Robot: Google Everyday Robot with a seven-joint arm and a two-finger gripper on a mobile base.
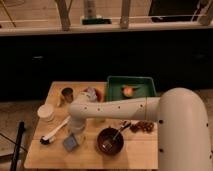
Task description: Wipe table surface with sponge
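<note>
Where the white arm (115, 107) bends down at lower left of the frame, the gripper (76, 133) is found directly above the small grey-blue squarish sponge (70, 143), which lies cornerwise on the light tan wooden table surface (50, 156) between the white-handled brush (55, 134) and the dark round bowl (110, 141); whether it is gripped cannot be told.

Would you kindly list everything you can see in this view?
table surface: one, light tan, centre.
sponge: one, grey-blue, table's front left.
brush: one, white handle, black head, left of sponge.
bowl: one, dark, right of sponge.
tray: one, green, back right.
orange item: one, inside tray.
cup: one, white, left edge.
small container: one, dark, back left.
arm: one, white, across the table.
tool: one, pale, directly above the sponge.
</note>
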